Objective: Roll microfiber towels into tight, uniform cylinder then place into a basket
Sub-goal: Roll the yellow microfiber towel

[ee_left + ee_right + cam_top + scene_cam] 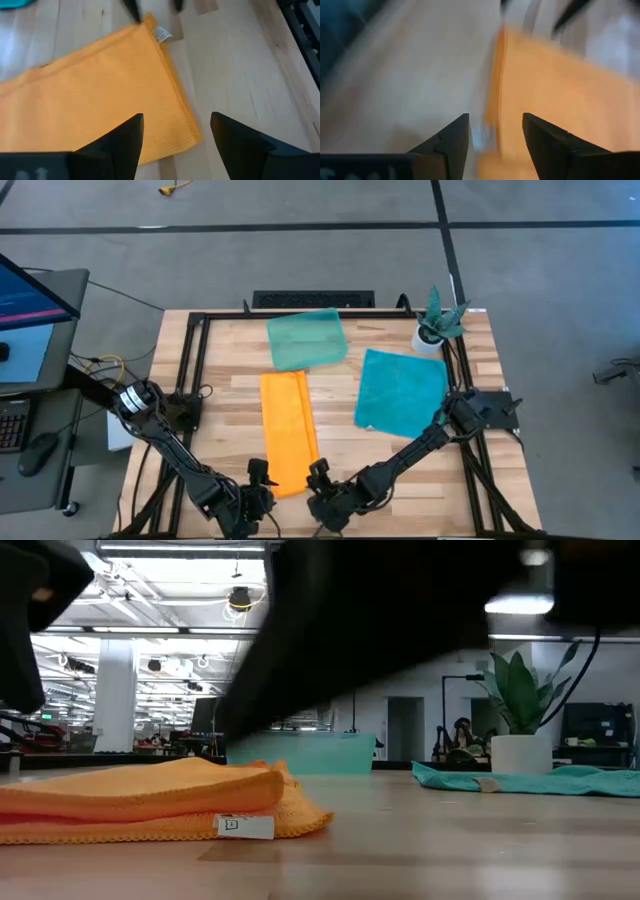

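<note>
The left gripper (258, 476) hangs with its fingers spread and nothing between them, just off the near left corner of the orange towel (288, 430); in its wrist view the fingers (122, 142) straddle that corner. The right gripper (319, 476) sits just past the towel's near right corner, released too, its fingers (452, 137) framing the towel edge and a small white tag (481, 136), though that view is smeared and shows little else. In the high view the two grippers flank the towel's near end at about 6 o'clock on the table (230, 395).

The orange towel lies folded into a long strip running toward 12 o'clock, bare wood on both long sides. The teal towel (401, 392) lies flat at 2 o'clock, well apart. The basket (306, 339) sits at 12 o'clock, just touching the orange towel's far end. A potted plant (436, 323) stands by the far right corner.

In the low view a dark arm blocks most of the upper picture.
</note>
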